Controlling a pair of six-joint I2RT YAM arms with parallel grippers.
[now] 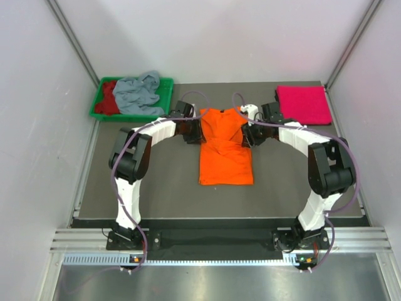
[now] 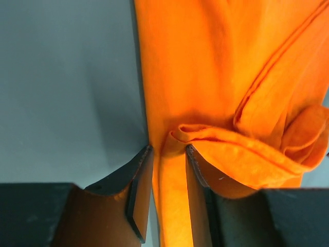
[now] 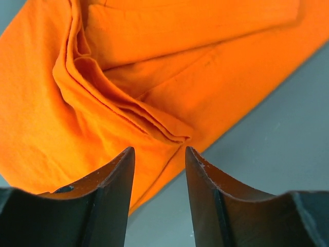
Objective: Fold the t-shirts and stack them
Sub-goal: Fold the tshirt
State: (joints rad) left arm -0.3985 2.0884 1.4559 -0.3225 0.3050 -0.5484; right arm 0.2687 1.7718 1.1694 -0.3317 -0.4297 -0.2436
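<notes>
The shirt [image 1: 225,157] runs lengthwise between your arms. Your right end effector [image 3: 159,150] is open, empty; left end effector [image 2: 168,148] straddles the edge, grip unclear.

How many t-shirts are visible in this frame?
4: orange shirt spread at centre, folded magenta shirt far right, grey-blue shirt and dark red shirt crumpled in the green tray far left; more could be buried there.

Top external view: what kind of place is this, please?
Probably a robot test cell: plain white walls enclose a dark table, a left arm and a right arm are bolted at its near edge, and an orange t-shirt lies between them, with crumpled shirts in a green tray.
</notes>
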